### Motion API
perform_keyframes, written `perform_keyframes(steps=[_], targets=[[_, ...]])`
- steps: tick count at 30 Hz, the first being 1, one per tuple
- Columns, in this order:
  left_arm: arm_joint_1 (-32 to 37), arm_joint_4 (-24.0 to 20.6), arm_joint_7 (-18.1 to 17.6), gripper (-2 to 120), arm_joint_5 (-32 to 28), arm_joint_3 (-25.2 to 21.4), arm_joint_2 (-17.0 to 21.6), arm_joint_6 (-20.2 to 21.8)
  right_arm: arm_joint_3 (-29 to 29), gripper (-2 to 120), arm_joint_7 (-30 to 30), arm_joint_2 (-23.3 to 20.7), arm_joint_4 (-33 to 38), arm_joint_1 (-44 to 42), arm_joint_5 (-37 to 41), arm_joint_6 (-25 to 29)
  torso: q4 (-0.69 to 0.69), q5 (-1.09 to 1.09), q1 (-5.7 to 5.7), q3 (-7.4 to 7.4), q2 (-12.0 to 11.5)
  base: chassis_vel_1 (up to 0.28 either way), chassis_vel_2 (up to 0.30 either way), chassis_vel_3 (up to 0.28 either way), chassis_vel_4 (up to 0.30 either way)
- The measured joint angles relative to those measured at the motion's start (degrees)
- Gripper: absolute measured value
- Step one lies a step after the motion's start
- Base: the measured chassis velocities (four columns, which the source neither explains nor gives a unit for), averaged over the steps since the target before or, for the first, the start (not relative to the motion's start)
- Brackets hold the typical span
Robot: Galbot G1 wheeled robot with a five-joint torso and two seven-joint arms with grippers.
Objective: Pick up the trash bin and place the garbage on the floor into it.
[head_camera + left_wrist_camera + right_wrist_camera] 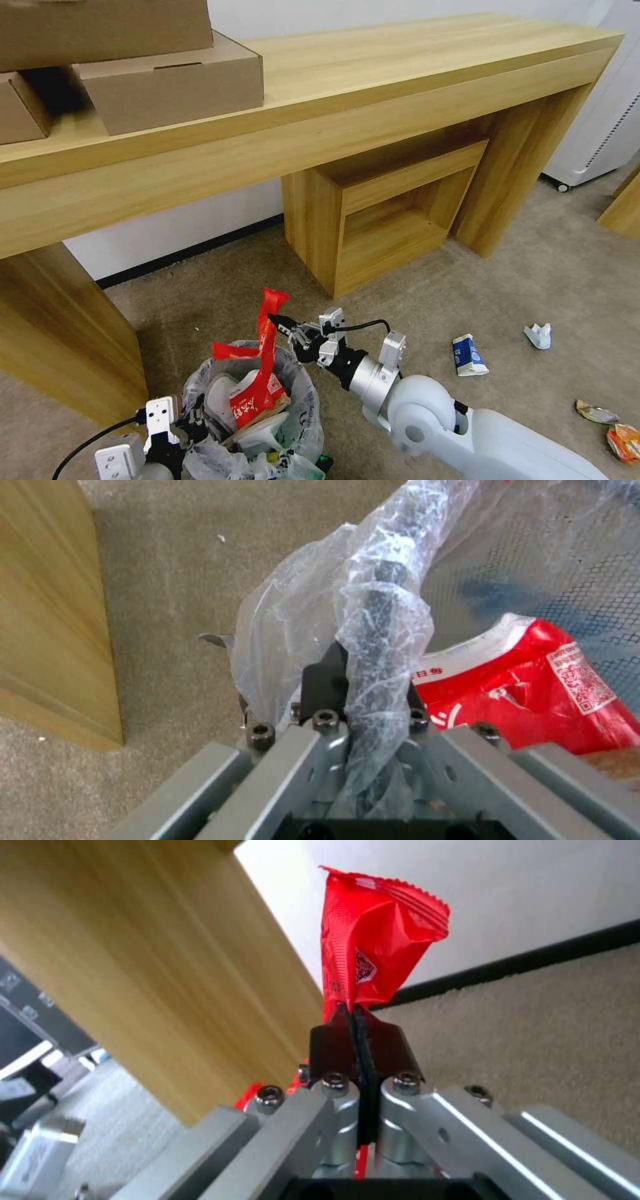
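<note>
The trash bin, round and lined with a crinkly translucent bag, sits low in the head view with a crushed red-white cup and white litter inside. My left gripper is shut on the bin's left rim; in the left wrist view its fingers clamp the bag-wrapped rim beside the cup. Over the bin's far edge, my right gripper is shut on a long red wrapper, which stands up from the gripper as a red wrapper in the right wrist view.
More garbage lies on the carpet to the right: a blue-white carton, crumpled paper, and orange wrappers. A wooden desk with cardboard boxes spans the back; its leg stands left of the bin, and a cubby shelf sits beneath.
</note>
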Motion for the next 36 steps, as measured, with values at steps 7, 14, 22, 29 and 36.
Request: perform_keyframes(steps=[7,14,22,29,36], targets=[[-0.1,0.0,0.0,0,0.5,0.5,-0.2,0.1,-4.1,0,-1.1,-0.2,-2.0,0.2,-1.7,1.3,0.0,0.0,0.0,0.0,0.0,0.0,0.0,0.0,0.0],[-0.4,0.1,-0.1,0,0.6,0.7,-0.2,0.2,-4.8,2,-5.5,-0.3,-2.4,1.4,-2.5,2.2,0.0,0.0,0.0,0.0,0.0,0.0,0.0,0.0,0.0],[-0.6,0.3,-0.1,0,1.3,1.7,-0.4,0.3,-4.3,27,-6.7,-0.8,-2.6,2.3,-3.1,2.9,0.0,0.0,0.0,0.0,0.0,0.0,0.0,0.0,0.0],[-0.9,0.5,-0.2,0,1.9,2.3,-0.5,0.2,-3.4,56,-4.4,-0.7,-3.1,3.6,-3.0,2.9,0.0,0.0,0.0,0.0,0.0,0.0,0.0,0.0,0.0],[-1.0,0.5,-0.3,0,2.0,2.3,-0.5,0.3,-3.7,79,-2.3,-0.3,-3.4,5.8,-2.9,2.9,0.0,0.0,0.0,0.0,0.0,0.0,0.0,0.0,0.0]])
